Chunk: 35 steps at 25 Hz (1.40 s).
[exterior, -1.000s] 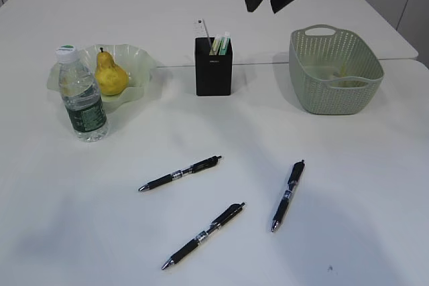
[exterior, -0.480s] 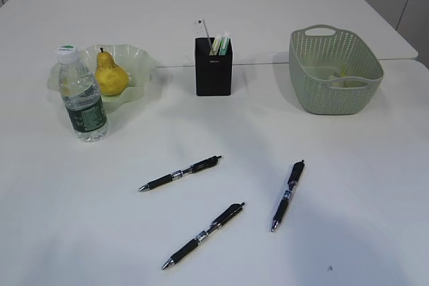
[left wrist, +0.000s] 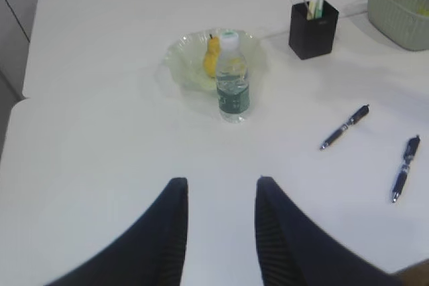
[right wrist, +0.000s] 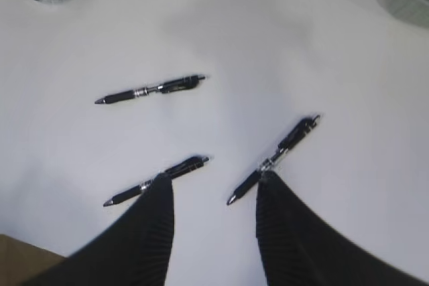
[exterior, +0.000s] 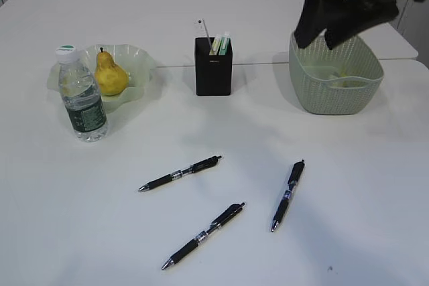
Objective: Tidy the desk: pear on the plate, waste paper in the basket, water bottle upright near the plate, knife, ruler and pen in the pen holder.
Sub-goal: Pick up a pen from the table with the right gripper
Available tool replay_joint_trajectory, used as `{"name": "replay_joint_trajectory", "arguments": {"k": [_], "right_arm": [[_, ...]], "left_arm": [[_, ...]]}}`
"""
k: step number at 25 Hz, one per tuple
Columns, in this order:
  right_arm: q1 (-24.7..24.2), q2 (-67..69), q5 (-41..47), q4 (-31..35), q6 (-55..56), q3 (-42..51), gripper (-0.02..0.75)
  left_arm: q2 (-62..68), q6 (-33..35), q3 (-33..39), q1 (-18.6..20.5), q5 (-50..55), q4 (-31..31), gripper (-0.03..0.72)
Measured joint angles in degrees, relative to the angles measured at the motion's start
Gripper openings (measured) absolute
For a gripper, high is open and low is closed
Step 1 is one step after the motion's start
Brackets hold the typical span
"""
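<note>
Pens are what is left of this tidy-up, judging by how the desk lies. Going from the left: the water bottle stands upright just beside the plate, and the pear sits in the plate. At the middle, the pen holder already has the ruler and a pale green-and-white item, probably the knife, sticking out of it. On the right, the basket holds scraps of waste paper, seen only dimly through its top.

Three black pens lie loose on the front of the table, well apart from one another: the left pen, the middle pen nearest the camera, and the right pen.

The left gripper hangs above bare table in front of the bottle, its jaws parted with nothing between them. The right gripper is raised high, showing in the exterior view in front of the basket; its jaws stand apart and empty, and its wrist camera looks down on all three pens, with the right pen and the middle pen near its fingertips.

So the step in hand looks like pen collection. The next move calls for lowering one gripper over a single pen, turning the wrist so the jaws straddle the barrel crosswise, closing on it, then carrying it to the pen holder and dropping it in end first without knocking the ruler.
</note>
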Motion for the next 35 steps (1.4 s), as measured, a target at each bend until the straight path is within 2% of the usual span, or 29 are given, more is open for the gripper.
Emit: {"name": "replay_joint_trajectory", "arguments": {"k": [5, 10, 16, 22, 26, 31, 35], "right_arm": [[0.0, -3.07, 0.0, -0.82, 9.03, 8.63, 0.334], [0.0, -4.37, -3.59, -3.23, 17.25, 16.99, 0.334], [0.0, -4.43, -6.61, -3.07, 19.74, 23.32, 0.335], [0.0, -4.43, -11.27, -2.32, 22.35, 25.24, 0.334], [0.0, -2.94, -12.19, -1.42, 23.99, 25.24, 0.341], [0.0, 0.89, -13.63, 1.31, 24.41, 25.24, 0.436], [0.0, 2.49, -14.84, 2.4, 24.41, 25.24, 0.458]], "left_arm": [[0.0, 0.34, 1.85, 0.0, 0.13, -0.81, 0.237], [0.0, 0.34, 1.85, 0.0, -1.48, -0.81, 0.238], [0.0, 0.34, 1.85, 0.0, -2.01, -0.7, 0.239], [0.0, 0.34, 1.85, 0.0, -2.01, -0.61, 0.241], [0.0, -2.34, 1.85, 0.0, -2.01, -0.48, 0.241], [0.0, -3.38, 1.85, 0.0, -2.01, -0.48, 0.241], [0.0, -3.5, 1.85, 0.0, -1.91, -0.48, 0.241]]}}
